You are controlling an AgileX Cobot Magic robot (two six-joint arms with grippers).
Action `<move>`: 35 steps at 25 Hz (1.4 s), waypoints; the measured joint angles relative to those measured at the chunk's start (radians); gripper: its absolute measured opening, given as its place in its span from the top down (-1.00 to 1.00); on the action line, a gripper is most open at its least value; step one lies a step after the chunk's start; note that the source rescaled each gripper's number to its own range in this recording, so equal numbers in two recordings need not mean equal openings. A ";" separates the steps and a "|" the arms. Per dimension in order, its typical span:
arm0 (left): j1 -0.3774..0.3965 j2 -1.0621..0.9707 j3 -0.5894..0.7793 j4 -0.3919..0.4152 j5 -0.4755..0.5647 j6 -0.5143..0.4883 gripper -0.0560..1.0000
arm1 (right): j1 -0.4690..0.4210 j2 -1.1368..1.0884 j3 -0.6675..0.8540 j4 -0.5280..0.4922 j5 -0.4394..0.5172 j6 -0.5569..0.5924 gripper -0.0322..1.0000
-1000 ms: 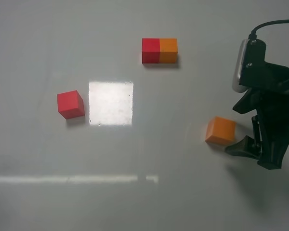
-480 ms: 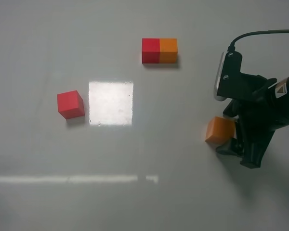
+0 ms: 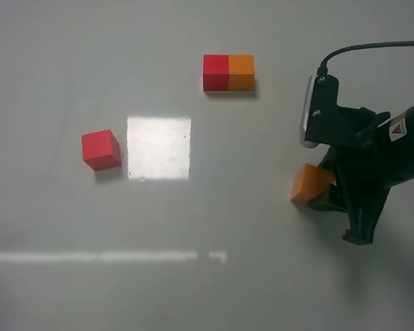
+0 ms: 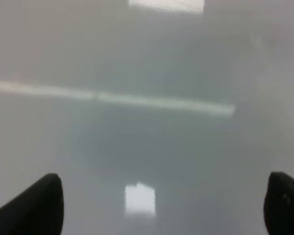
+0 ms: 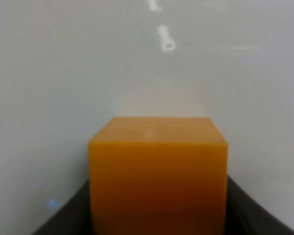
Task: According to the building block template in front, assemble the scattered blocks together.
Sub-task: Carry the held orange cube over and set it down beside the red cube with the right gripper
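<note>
Right of centre on the surface [image 3: 262, 289]: orange cube [image 3: 309, 185], judged rigid, light, possibly slippery; right fingers [image 5: 68, 215] closed on its opposite flat sides. Left fingers [image 4: 34, 205] spread wide, empty. Red cube [image 3: 101, 149] left; template [image 3: 228, 72] far.

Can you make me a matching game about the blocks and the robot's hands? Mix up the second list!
Things:
1. single red cube
2. single orange cube
3. red-orange template
4. left gripper

Places or states:
A. between the fingers of the right gripper
B. open, nothing between its fingers
C. beside the bright light patch
D. made of two colours, away from both arms

Pairs: 1-C, 2-A, 3-D, 4-B
</note>
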State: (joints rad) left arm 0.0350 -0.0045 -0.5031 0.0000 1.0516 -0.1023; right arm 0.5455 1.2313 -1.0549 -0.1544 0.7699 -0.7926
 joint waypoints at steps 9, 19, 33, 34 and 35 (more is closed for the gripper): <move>0.000 0.000 0.000 0.000 0.000 0.000 0.08 | 0.136 0.112 -0.283 -0.001 0.178 -0.024 0.93; 0.000 0.000 0.000 0.000 0.000 0.000 0.28 | 0.288 0.414 -0.609 -0.084 0.238 -0.089 0.93; 0.000 0.000 0.000 0.000 0.000 0.000 0.68 | 0.350 0.640 -0.868 -0.163 0.282 -0.160 0.93; 0.000 0.000 0.000 0.000 0.000 0.000 0.68 | 0.360 0.653 -0.882 -0.173 0.287 -0.160 0.93; 0.000 0.000 0.000 0.000 0.000 0.000 0.68 | 0.369 0.665 -0.895 -0.180 0.295 -0.160 0.93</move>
State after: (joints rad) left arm 0.0350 -0.0045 -0.5031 0.0000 1.0516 -0.1023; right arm 0.9142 1.8960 -1.9496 -0.3347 1.0651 -0.9527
